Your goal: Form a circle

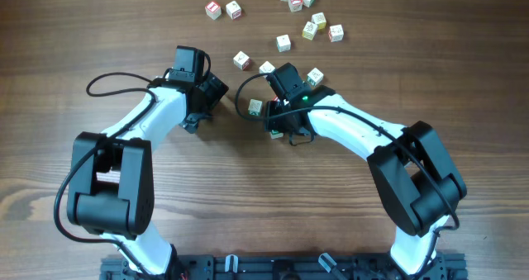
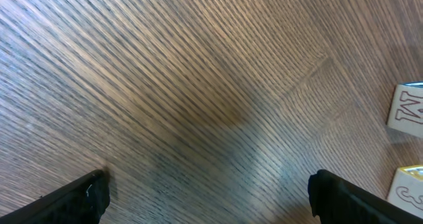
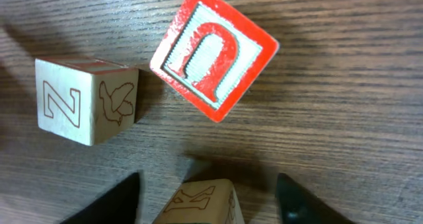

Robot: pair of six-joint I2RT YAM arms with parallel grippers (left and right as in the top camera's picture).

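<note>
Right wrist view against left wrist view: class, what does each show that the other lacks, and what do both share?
Only the right wrist view: a red-faced cube, a Z cube with a bird drawing, and a K cube inside the open right hand. Only the left wrist view: two pale cubes at the right edge, nothing inside the left hand. Both: the wooden table and an open hand at the bottom edge.
</note>
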